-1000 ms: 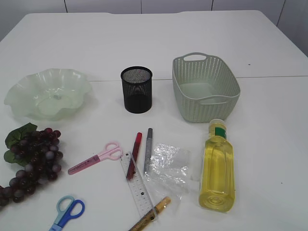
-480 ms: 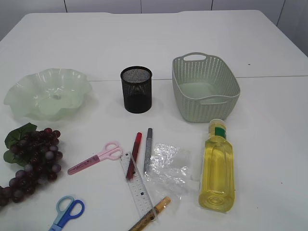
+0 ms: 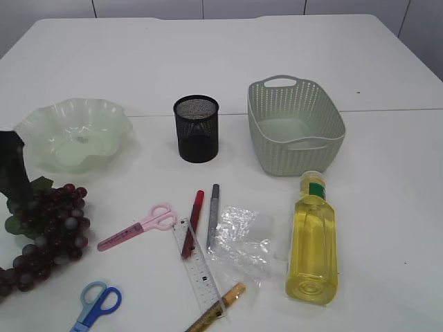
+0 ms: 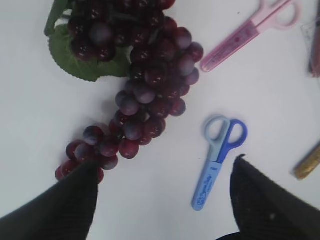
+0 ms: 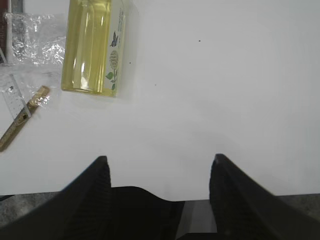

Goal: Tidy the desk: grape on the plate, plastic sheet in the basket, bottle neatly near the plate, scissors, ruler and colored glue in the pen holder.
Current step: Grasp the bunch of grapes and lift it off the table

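Exterior view now shows the left arm [image 3: 12,153] newly arrived at the left edge, above the grape [image 3: 45,225] bunch, which lies on the worktop [image 3: 387,166] near the plate [image 3: 73,135]. Left wrist view shows the left claw [image 4: 165,192] spread wide over the bunch's tail, apparently readying a first grasp; the right claw [image 5: 160,167] hangs spread, empty.

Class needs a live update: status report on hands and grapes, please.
Left hand open above grapes, nothing held. Right hand open, empty. Plate bare. Blue scissors beside grapes.
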Robot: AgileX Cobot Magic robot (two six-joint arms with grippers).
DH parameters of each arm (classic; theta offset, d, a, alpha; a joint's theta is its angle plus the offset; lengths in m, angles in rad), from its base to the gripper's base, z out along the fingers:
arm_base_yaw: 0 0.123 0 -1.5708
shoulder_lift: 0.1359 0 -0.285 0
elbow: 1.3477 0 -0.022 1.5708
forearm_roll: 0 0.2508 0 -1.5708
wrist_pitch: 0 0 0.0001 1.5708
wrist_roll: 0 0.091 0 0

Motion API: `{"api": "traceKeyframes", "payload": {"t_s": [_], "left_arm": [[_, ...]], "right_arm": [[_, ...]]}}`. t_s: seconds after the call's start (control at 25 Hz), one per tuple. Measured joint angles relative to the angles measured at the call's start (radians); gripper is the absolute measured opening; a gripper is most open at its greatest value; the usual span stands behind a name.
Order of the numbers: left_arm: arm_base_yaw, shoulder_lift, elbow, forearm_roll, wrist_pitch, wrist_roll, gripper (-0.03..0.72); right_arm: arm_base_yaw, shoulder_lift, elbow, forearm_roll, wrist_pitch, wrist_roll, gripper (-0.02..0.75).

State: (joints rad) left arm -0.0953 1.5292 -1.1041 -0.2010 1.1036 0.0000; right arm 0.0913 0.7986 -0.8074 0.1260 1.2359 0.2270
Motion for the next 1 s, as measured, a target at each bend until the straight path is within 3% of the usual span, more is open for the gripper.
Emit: {"api": "traceKeyframes", "payload": {"t_s": [0.24,0.64,1.0], "left_arm": [[-0.008,0.111,-0.001,0.037,-0.01,0.029,0.602],[-0.121,0.222,-0.005,0.145,-0.077,0.07,0.602],[-0.129,0.31,-0.006,0.201,-0.104,0.072,0.602]], "right_arm": [[0.0,0.0,0.0,0.002,0.0,-0.001,0.458],[0.0,0.0,0.0,-0.042,-0.002,-0.003,0.458],[0.0,0.0,0.0,-0.052,-0.002,-0.005,0.457]]}}
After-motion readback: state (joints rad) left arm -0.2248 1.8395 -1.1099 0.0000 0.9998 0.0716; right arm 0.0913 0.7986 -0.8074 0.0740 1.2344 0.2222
